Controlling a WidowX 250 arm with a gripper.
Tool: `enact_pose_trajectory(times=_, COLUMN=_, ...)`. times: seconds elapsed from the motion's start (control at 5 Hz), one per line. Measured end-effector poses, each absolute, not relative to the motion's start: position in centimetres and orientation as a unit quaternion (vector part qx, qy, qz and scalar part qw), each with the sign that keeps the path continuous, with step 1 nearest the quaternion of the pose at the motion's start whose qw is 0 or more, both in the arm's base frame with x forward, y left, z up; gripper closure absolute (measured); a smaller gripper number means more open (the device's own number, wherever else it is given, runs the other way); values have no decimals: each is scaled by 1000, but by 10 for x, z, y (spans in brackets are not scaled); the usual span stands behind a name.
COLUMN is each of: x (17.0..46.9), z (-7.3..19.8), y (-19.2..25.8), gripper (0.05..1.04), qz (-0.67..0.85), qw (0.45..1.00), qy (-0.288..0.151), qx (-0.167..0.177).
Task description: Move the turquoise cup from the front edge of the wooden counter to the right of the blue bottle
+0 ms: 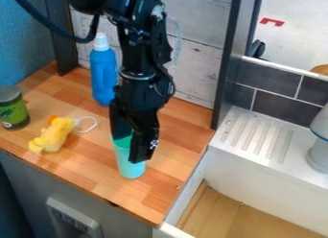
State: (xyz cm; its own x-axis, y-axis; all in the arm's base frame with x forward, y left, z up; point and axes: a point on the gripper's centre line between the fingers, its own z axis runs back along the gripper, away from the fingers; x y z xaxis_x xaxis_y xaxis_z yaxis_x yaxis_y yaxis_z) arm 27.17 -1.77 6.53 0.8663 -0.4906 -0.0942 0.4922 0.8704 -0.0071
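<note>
My gripper [133, 143] hangs down over the wooden counter, right at a turquoise cup [131, 169]. It covers the cup's upper right part, and the cup's lower end shows below it. Whether the cup is held cannot be told. Behind and to the left of the gripper stands a blue bottle [102, 76] with a white cap. A yellow plush toy [52, 135] with an orange part and a white loop lies farther left. At the left edge is a green jar [13, 110] with a dark lid.
The wooden counter [182, 131] ends at a white sink unit on the right, with a ridged drainboard [263, 138] and a lower basin [224, 213]. A grey faucet-like part [319, 153] stands at the right edge. A dark post [227, 64] rises behind the counter's right corner.
</note>
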Motion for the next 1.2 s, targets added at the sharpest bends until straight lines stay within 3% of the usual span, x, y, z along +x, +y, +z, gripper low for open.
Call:
enact_pose_trajectory(times=0.4, x=275, z=46, y=-16, gripper=120, qz=-245, qw=968, qy=60, qx=13)
enact_pose_trajectory(times=1.0, x=271, z=41, y=-13, gripper=844, qz=-247, qw=965, qy=80, qx=18)
enact_pose_trajectory(times=1.2, x=267, z=46, y=-12, gripper=956, qz=-229, qw=969, qy=91, qx=24)
